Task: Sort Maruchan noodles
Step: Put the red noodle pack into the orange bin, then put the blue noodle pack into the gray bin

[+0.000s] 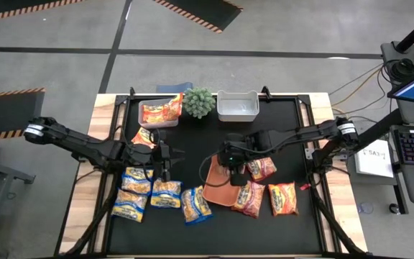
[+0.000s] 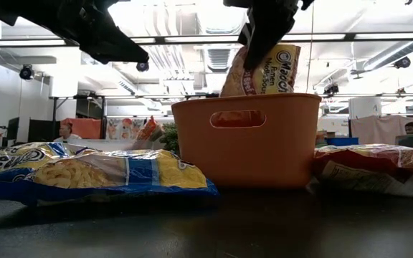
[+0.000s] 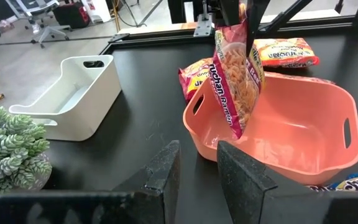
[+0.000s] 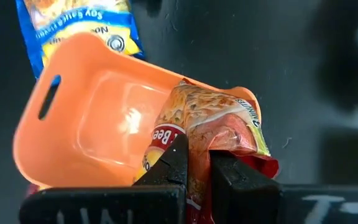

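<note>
Over the orange tray (image 1: 218,188), near the middle of the tabletop (image 1: 279,133), the right tool (image 1: 230,160) hangs clenched on the top edge of a dark red packet (image 3: 236,74), whose lower end dips inside the tray's rim. From the right wrist view the two fingers (image 4: 174,163) pinch the crumpled wrapper tightly, with almost no gap between them.

Sorting looks only begun. The clear bin (image 1: 158,113) at the far edge already carries orange packets (image 1: 165,110), while the white bin (image 1: 237,106) beside the small plant (image 1: 198,102) seems empty. The tray holds nothing yet but the packet being lowered. Most of the work is left: a cluster of yellow-and-blue packets (image 1: 153,188) lies toward the near left of the tabletop, several red packets (image 1: 263,188) lie just beside the tray on its right, and one orange packet (image 1: 145,136) sits near the left tool.

The left tool (image 1: 165,155) waits above the tabletop between the clear bin and the yellow-and-blue cluster, its fingers (image 3: 163,177) parted by a narrow gap and gripping nothing.
</note>
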### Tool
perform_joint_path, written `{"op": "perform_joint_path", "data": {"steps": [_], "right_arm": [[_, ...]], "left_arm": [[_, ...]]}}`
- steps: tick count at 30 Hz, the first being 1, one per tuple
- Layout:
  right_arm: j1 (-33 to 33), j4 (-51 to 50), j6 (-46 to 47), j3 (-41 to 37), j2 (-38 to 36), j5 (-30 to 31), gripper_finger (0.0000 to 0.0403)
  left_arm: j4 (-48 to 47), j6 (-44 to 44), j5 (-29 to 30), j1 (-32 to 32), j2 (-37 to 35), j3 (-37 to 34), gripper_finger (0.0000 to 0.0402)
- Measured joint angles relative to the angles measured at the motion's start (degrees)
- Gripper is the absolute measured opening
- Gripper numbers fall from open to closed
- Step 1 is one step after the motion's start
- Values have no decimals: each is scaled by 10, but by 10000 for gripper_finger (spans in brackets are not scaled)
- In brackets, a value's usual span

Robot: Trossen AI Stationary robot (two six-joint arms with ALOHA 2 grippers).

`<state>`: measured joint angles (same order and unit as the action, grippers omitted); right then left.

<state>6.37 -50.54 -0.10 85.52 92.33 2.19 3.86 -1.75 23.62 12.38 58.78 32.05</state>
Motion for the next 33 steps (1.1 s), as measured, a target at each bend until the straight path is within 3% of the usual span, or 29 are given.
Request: {"op": "perform_joint_path", "data": {"steps": [9, 19, 26, 33], "right_arm": [[0, 7, -47, -18, 27, 46, 17], [0, 18, -53, -18, 67, 58, 86], [-2, 18, -50, -18, 63, 69, 114], [-2, 14, -49, -12, 34, 70, 116]], "left_arm": [[0, 0, 0, 0, 0, 0, 90], [-2, 0, 0, 0, 0, 0, 90], [-2, 0, 0, 0, 0, 0, 90], [-3, 0, 0, 0, 0, 0, 90]]}}
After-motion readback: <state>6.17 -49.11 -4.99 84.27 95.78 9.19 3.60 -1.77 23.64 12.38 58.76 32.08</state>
